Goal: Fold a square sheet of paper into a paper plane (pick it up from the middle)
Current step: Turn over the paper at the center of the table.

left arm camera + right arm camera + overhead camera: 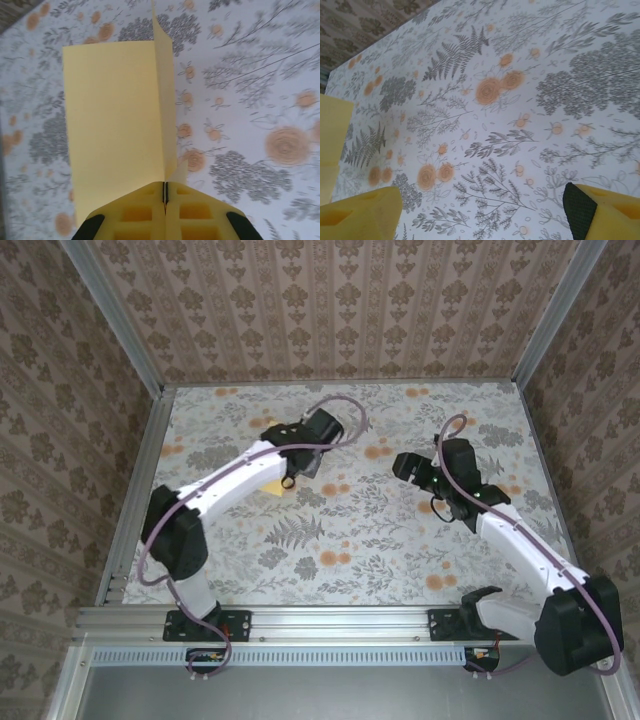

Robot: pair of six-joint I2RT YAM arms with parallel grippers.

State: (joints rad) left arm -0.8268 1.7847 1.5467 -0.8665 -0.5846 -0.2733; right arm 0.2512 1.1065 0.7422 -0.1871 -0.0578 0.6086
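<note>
The left pincer (165, 192) is clamped tight on the square sheet of paper (115, 125), pinching it on a raised centre crease. One half spreads broad toward 9 o'clock of the crease, and the other stands up edge-on. On the table (400, 550) the paper is just 9 o'clock of centre. The right pincer (480, 212) hangs at about 3 o'clock, spread wide and holding nothing.

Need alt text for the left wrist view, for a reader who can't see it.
The left tool is pinched shut on the crease of the square sheet of paper, one yellow-orange half spread to the left, the other seen nearly edge-on. Behind it lies a grey floral cloth with orange flowers.
</note>
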